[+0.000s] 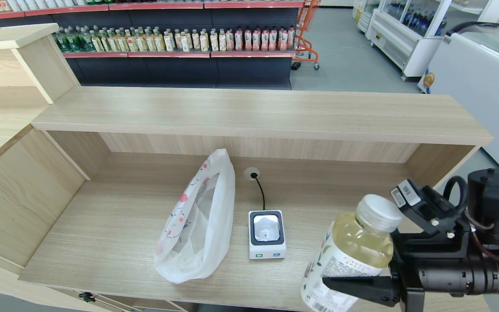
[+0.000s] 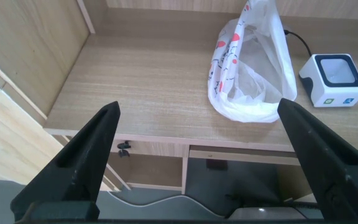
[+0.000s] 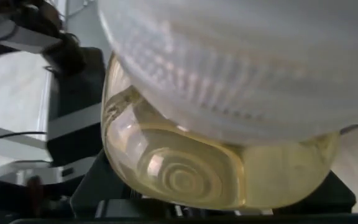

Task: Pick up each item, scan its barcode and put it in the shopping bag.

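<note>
One bottle (image 1: 353, 255) of pale yellow drink, white-capped, is clamped across its body by the right end effector (image 1: 360, 236), and it's held tilted in the air over the near right part of the bench (image 1: 102, 242), off to the right of the scanner (image 1: 267, 234) rather than above it. A barcode can be made out low on the label, so presumably the bottle is carried side-on like this so that the code can be turned down toward the scanner's upward-facing window. That step looks not yet done. The scanner is parked just beside the shopping bag (image 1: 197, 221), on its right, with its cable run back to a hole in the bench (image 1: 251, 173), which keeps scan and drop-off close together. The bag is laid on the bench with its mouth left gaping, likely so things can be dropped in one-handed. Nothing can be made out inside it through the thin plastic. The left end effector (image 2: 197, 107) is held spread wide and empty, back from the bench's near edge.
</note>
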{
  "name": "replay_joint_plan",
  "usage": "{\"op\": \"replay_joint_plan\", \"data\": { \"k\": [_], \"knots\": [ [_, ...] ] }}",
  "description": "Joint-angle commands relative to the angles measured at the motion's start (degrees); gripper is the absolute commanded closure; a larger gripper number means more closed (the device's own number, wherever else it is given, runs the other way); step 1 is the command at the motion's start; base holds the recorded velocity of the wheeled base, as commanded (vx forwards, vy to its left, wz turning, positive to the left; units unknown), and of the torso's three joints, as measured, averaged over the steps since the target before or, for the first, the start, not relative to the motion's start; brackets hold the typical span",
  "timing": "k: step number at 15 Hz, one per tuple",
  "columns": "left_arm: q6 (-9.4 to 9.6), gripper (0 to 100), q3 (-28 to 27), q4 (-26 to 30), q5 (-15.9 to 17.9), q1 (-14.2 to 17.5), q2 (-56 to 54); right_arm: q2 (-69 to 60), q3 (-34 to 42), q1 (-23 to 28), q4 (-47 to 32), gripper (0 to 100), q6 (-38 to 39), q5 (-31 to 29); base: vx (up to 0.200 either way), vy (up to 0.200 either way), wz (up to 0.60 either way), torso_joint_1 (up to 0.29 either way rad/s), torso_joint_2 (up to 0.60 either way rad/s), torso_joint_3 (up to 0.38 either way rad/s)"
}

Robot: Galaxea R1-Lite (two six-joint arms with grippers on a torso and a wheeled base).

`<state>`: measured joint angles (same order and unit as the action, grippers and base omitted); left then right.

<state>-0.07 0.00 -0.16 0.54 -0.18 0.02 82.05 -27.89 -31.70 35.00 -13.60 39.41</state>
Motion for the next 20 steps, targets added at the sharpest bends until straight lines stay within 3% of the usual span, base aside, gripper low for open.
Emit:
{"op": "replay_joint_plan", "data": {
  "k": [1,6,13,20],
  "knots": [
    [-0.01,0,0.0,-0.02,-0.01,0.01,-0.02,-1.46,-1.38,5.42,0.6,100,-11.71,-6.72,0.0,0.0,0.0,0.0,0.0,0.0],
    [-0.01,0,0.0,-0.02,-0.01,0.01,-0.02,-2.34,-3.22,6.82,1.3,100,-31.48,-21.83,0.0,0.0,0.0,0.0,0.0,0.0],
    [0.07,0,0.0,-0.02,-0.01,0.01,-0.02,-4.27,-0.41,6.91,7.1,100,-54.33,-26.67,0.0,0.0,0.0,0.0,0.0,0.0],
    [0.07,0,0.0,-0.02,-0.01,0.01,-0.02,-6.56,3.28,6.91,7.19,100,-57.5,-26.93,0.0,0.0,0.0,0.0,0.0,0.0]
  ]
}}
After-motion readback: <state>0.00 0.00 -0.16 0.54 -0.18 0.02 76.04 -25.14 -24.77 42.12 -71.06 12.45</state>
